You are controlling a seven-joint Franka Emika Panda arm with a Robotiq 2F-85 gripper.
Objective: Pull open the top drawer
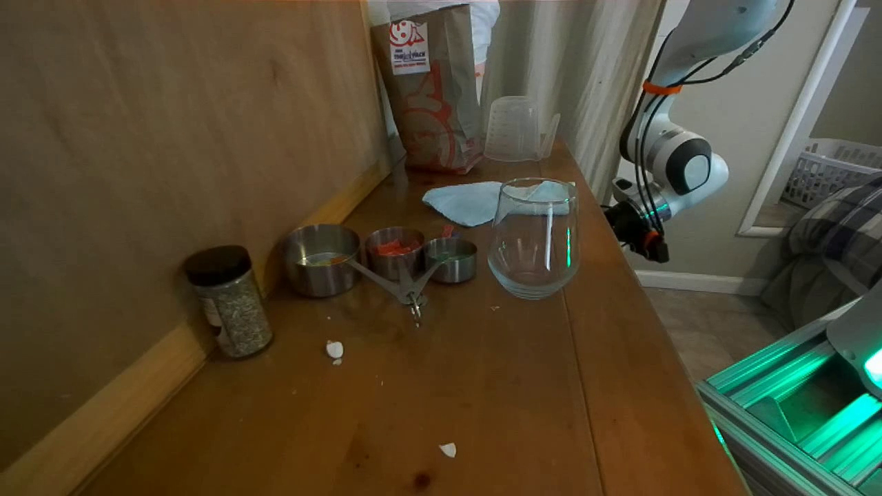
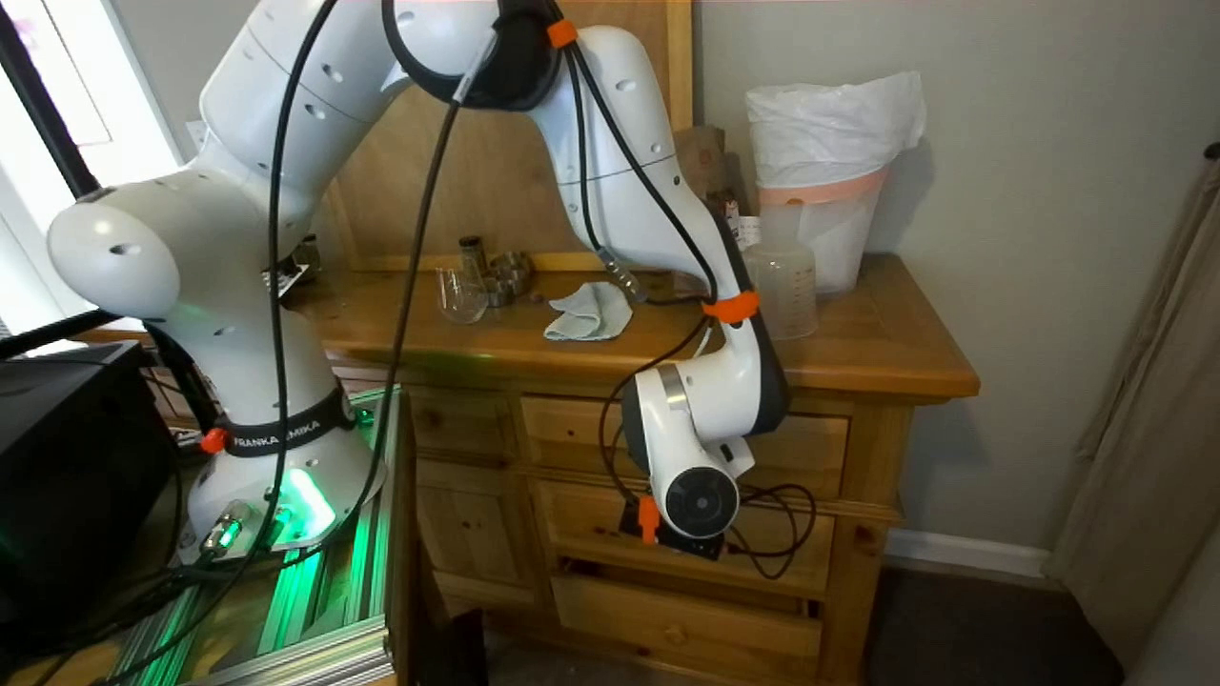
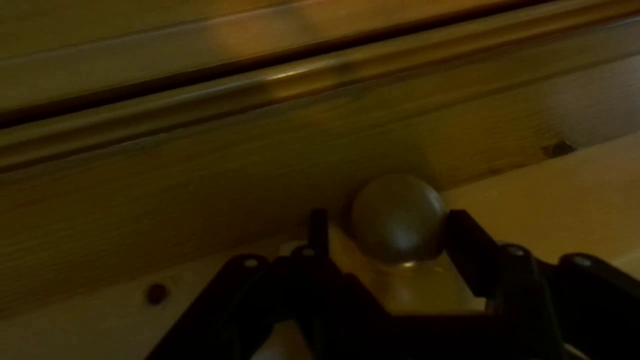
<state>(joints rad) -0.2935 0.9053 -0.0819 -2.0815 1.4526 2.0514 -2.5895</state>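
Observation:
The wooden chest's top drawer [image 2: 808, 453] is shut in an exterior view, partly covered by the arm. A round, dark, shiny knob [image 3: 398, 218] sits on a wooden front in the wrist view. My gripper [image 3: 387, 222] is open around it. The right finger meets or overlaps the knob's side; a gap shows between the left finger and the knob. In one exterior view the gripper [image 1: 639, 231] is low in front of the chest; the black gripper body [image 2: 672, 538] covers part of the middle drawer [image 2: 777, 557]. Its fingers are hidden there. Which drawer the knob belongs to is unclear.
The bottom drawer [image 2: 686, 629] stands partly open below the gripper. A ledge moulding [image 3: 300, 82] runs above the knob. On the chest top are a glass [image 1: 534, 241], measuring cups [image 1: 322, 262], a cloth [image 2: 591, 312], a jug [image 2: 786, 291] and a paper bag [image 1: 437, 96]. Cables [image 2: 786, 524] hang by the wrist.

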